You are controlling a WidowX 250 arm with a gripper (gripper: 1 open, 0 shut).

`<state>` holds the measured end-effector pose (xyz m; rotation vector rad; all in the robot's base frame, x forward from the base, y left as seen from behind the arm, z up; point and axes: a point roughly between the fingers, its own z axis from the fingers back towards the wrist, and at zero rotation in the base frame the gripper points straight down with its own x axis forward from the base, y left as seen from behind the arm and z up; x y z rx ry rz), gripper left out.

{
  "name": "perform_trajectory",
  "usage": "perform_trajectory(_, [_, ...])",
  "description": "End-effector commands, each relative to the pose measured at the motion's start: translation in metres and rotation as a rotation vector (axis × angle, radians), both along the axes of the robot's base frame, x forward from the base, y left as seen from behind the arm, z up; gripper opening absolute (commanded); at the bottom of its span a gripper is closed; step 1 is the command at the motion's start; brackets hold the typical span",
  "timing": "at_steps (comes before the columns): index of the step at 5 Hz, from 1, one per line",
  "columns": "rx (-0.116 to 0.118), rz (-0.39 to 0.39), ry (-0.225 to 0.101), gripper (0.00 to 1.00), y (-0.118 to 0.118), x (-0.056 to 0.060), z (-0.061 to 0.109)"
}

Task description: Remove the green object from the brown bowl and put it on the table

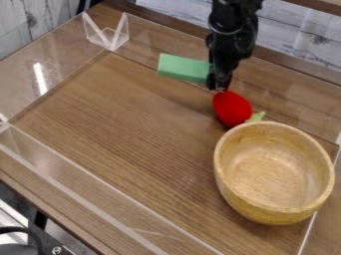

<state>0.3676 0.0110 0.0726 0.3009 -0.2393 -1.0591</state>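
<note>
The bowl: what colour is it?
Light yellowish brown; the bowl shows best in the camera view.

The picture is small and a bit soft, so tiny parts look fuzzy. The light is bright enough to see the colors well. The wooden counter [120, 129] has a pale shine near the top left. The round bowl [274, 174] is bright, with softer shade inside. The black claw is so dark that its small parts blend together.

Round light-brown wooden bowl [273, 173] sat lower right on brown wood-grain table [120, 125], red strawberry toy [232, 109] just above; rectangular green block [182, 68] was upper centre.
</note>
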Motion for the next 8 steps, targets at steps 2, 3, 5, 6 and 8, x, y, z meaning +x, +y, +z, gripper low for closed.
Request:
perform_trajectory(2, [-0.003,-0.047,-0.108,0.00,-0.001,0.005,0.019])
perform_trajectory(3, [-0.005,-0.067,-0.121,0.00,-0.006,0.005,0.009])
perform_trajectory(5, [-0.003,-0.138,-0.152,0.00,0.009,0.005,0.013])
perform_trajectory(6, [-0.004,-0.155,-0.166,0.00,0.013,0.006,0.023])
perform_trajectory(8, [-0.006,-0.267,-0.188,0.00,0.003,0.010,0.034])
